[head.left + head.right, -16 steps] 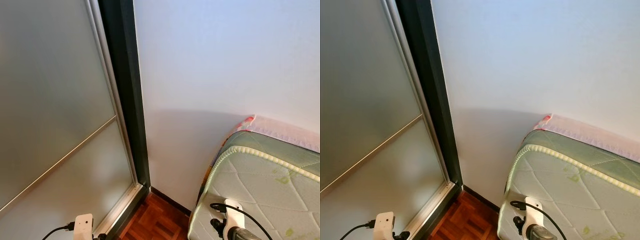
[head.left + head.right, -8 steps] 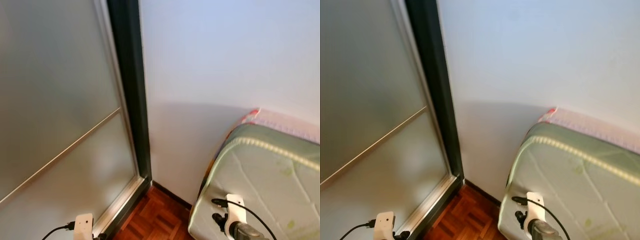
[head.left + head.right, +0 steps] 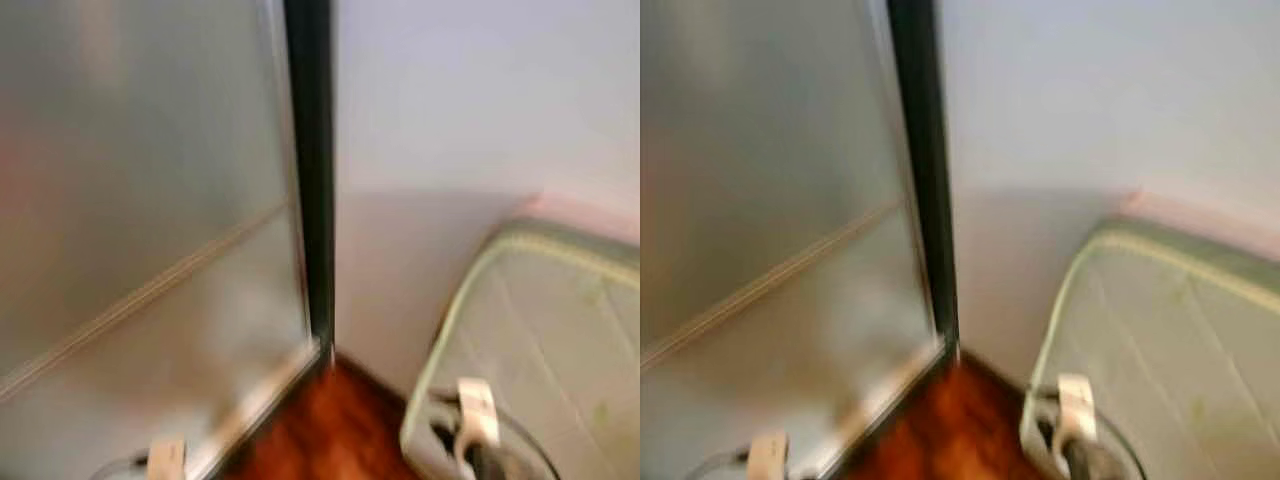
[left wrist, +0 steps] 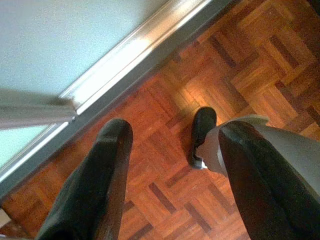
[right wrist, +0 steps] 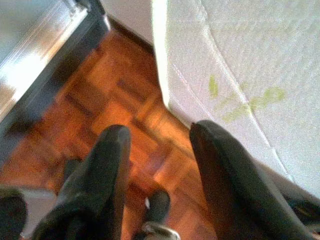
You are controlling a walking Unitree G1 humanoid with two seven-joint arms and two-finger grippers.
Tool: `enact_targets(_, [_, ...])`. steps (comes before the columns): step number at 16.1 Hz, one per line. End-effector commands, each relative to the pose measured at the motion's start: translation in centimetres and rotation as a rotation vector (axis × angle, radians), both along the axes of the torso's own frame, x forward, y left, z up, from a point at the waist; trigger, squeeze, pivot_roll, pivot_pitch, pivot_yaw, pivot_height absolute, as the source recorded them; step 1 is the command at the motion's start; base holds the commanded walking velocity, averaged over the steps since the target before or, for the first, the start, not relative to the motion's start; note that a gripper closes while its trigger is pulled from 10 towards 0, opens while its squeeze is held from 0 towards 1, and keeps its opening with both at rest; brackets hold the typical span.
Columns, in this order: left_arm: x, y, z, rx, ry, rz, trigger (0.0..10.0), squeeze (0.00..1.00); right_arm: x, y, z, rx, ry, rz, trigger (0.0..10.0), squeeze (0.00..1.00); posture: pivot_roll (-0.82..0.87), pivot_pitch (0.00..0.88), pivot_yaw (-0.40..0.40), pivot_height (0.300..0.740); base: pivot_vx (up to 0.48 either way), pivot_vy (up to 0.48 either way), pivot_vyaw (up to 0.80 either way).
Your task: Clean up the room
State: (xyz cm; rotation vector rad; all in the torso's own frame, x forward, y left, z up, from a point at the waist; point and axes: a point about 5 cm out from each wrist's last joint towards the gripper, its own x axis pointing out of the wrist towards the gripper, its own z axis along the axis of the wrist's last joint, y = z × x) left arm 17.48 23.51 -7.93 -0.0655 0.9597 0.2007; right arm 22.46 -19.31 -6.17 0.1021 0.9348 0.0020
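Blurred head views, camera in motion. Far left: frosted glass sliding door point(image 3: 130, 200), pale grey, crossed by a thin silvery rail slanting upward to the right. Along its foot, a bright metal floor track point(image 4: 132, 52), seen sharply from the left wrist. Low at the left edge of the head view, a white block on the left arm's wrist point(image 3: 165, 458) with a dark cable.

Left end effector point(image 4: 167, 150) hanging over the parquet floor point(image 4: 250, 75), two black fingers point(image 4: 107, 170) spread wide apart, nothing between them. Beneath, a black robot foot point(image 4: 202, 127) on the wood, near the door track.

Next to the right: dark vertical door frame point(image 3: 312, 170), running from the top of the picture down to the floor. Beyond it, plain white wall point(image 3: 470, 90), shadowed in its lower part, with a dark skirting strip at the bottom.

Right side: bare mattress point(image 3: 550, 350), pale green quilted top with lighter piping round the edge, its corner close to the wall, a pinkish strip along its far edge. Faint green printed marks on its fabric in the right wrist view.

Right end effector point(image 5: 157, 150) hanging just beside the mattress edge point(image 5: 240, 65), over the parquet, black fingers point(image 5: 100, 175) wide apart and empty. Another black foot below it. No loose clutter distinguishable through the blur.
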Motion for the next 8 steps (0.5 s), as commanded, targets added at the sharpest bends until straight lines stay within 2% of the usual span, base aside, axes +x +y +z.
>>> enact_targets(1, [0.41,0.04,0.21,0.009,-0.009,-0.015,10.0,0.00,-0.04,0.09,-0.04,0.005,0.001,-0.001,10.0,0.00,0.11,0.000,-0.002,0.740,-0.270,0.000,0.00])
enact_targets(8, [0.50,0.07,0.25,0.009,-0.010,-0.015,10.0,0.00,0.08,0.16,0.03,0.014,-0.004,-0.001,10.0,0.00,0.11,0.000,-0.004,0.740,-0.271,0.000,0.00])
